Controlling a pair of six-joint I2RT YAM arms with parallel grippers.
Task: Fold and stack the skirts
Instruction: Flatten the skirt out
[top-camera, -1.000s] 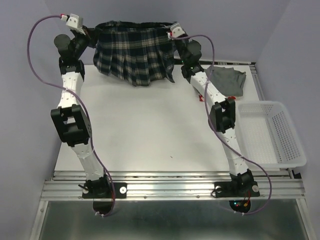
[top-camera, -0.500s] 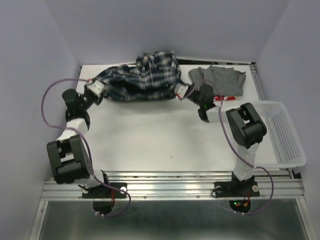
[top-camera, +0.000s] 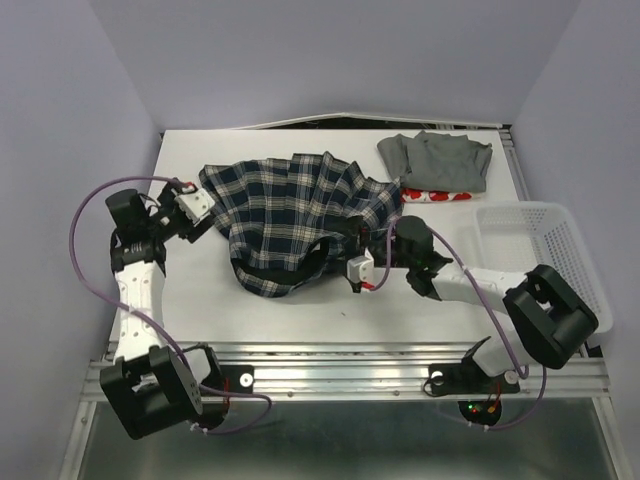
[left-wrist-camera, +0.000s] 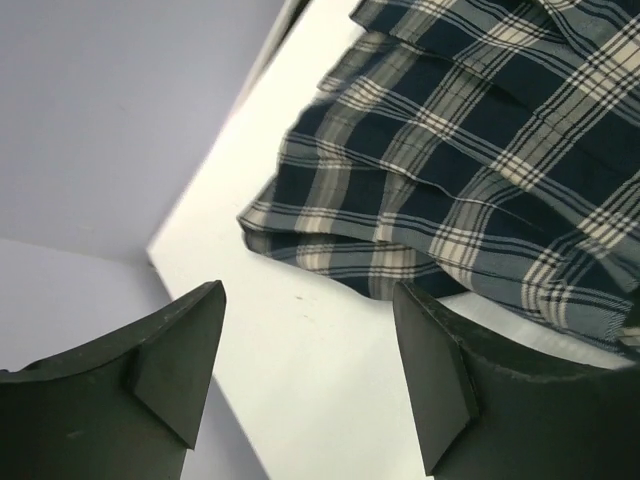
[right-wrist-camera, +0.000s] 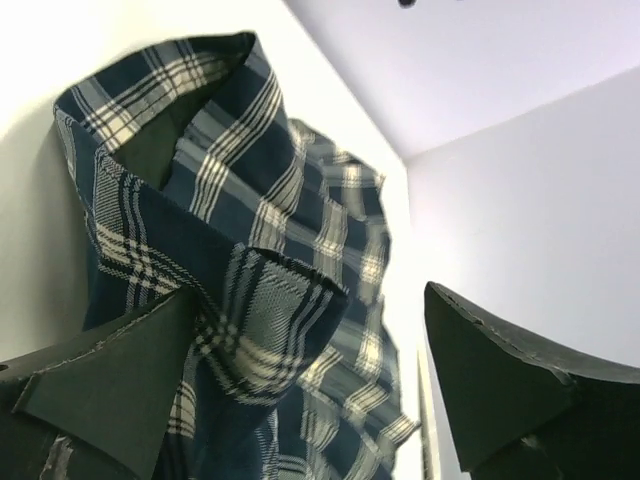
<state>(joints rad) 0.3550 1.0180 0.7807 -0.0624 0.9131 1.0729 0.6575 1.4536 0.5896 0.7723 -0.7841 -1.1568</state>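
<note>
Here both jaws gape wide, gripping nothing; plaid skirt (top-camera: 300, 215) lies on table (top-camera: 300, 300), outside basket (top-camera: 530, 265).

plaid skirt (top-camera: 290, 215) across centre, basket (top-camera: 530, 250) — right edge

The left arm (top-camera: 135, 290) runs up the left side of the frame, wrist bent toward the right. The left gripper (top-camera: 208, 220) points right with its jaws spread apart. The right arm (top-camera: 480, 285) lies folded low at lower right, reaching left. The right gripper (top-camera: 350, 265) sits near centre, jaws wide apart.
</note>
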